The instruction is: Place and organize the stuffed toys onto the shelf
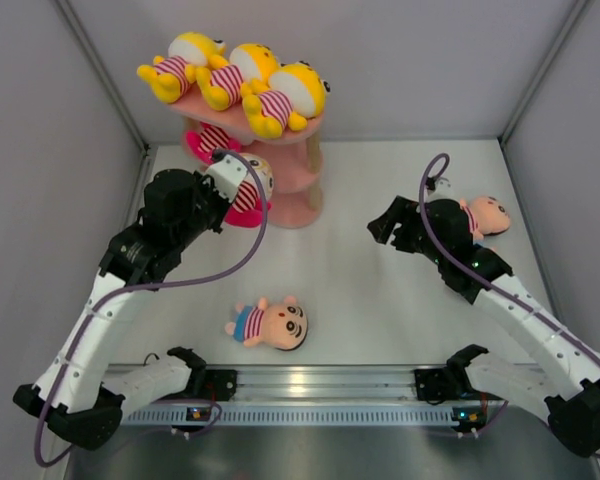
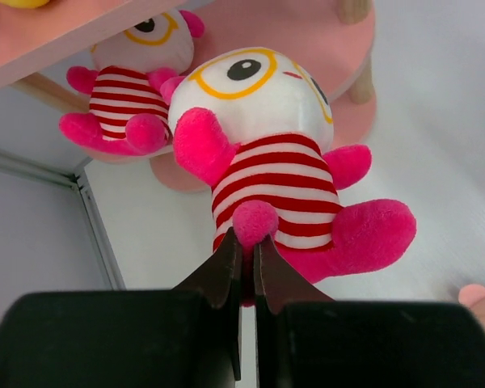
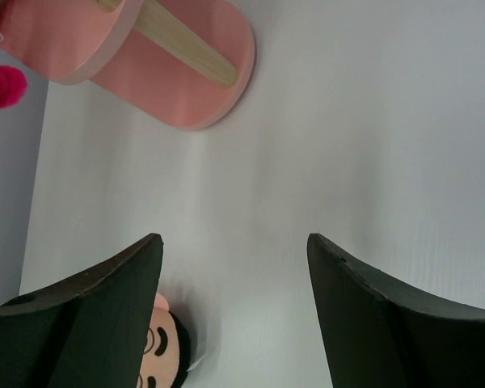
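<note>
Visible: 3 yellow dolls (image 1: 250, 72), 2 pink dolls (image 2: 267, 170), 2 peach-faced dolls (image 1: 280, 324). Left fingers (image 2: 222, 275) pinch 1 pink one at the shelf (image 1: 302, 208); right fingers (image 3: 105, 307) gape.

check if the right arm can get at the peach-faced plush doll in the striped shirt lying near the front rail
Probably yes: the right hand is open and empty, and the peach-faced plush doll lies alone on the bare white table, with nothing in the path.
</note>
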### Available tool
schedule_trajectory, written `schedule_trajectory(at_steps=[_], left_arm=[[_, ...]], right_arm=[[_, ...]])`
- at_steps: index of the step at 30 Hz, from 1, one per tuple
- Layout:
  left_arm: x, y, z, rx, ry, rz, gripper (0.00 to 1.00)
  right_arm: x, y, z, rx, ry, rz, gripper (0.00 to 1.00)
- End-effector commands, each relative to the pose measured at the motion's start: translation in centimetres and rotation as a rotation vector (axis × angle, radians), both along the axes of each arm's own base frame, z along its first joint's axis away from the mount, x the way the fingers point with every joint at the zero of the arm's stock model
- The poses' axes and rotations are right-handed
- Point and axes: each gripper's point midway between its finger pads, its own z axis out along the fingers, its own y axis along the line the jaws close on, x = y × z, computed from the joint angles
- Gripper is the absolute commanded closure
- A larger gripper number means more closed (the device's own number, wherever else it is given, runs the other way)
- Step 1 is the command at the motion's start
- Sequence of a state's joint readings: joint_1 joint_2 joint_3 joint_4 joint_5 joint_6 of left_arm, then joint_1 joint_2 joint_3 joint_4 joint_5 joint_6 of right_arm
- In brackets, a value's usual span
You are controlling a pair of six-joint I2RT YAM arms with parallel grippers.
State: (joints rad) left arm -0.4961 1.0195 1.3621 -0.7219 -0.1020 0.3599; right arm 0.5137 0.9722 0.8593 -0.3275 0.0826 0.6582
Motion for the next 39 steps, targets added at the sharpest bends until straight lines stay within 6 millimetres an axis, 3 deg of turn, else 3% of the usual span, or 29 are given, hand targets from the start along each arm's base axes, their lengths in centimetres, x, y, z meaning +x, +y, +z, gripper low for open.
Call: schedule_trajectory(at_steps=[1,7,11,14,19,23,29,34,39], left_arm=[[2.6,0.0,3.0,-0.086,-0.104,0.081,1.00],[6.2,-1.1,1.7,-0.095,-0.139,0.102,1.00],[8.7,-1.7,1.9,-0.139,-0.176,0.114,1.00],[10.4,-1.0,0.6,-0.141,-0.165,0.149,1.00],[11.2,-2.6,-2.4,-0.140,-0.112,0.040,0.99],[11.4,-4.0,-3.6,-0.133,-0.087,-0.042,0.99],[13.2,-3.1,-4.3,-0.142,-0.098,-0.024,0.99],[15.2,-1.2,-4.4,-0.149,-0.108,0.048,0.97],[16.2,-1.5,-4.3,-0.152,-0.112,0.047,0.94]], right_arm=[[0.1,-0.8,0.6,-0.018,-0.042,-0.016,0.28],[-0.1,-1.1,0.1,-0.033,-0.042,-0.013,0.28],[-0.1,-1.2,-0.1,-0.035,-0.041,-0.013,0.28],[-0.2,-1.3,-0.2,-0.037,-0.044,-0.013,0.28],[-0.2,-1.5,-0.5,-0.053,-0.045,-0.014,0.28],[-0.1,-1.5,-0.6,-0.054,-0.042,-0.013,0.28],[-0.1,-1.4,-0.7,-0.055,-0.040,-0.009,0.28],[-0.1,-1.4,-0.8,-0.056,-0.037,-0.007,0.28],[0.0,-1.4,-0.9,-0.057,-0.034,-0.009,0.28]])
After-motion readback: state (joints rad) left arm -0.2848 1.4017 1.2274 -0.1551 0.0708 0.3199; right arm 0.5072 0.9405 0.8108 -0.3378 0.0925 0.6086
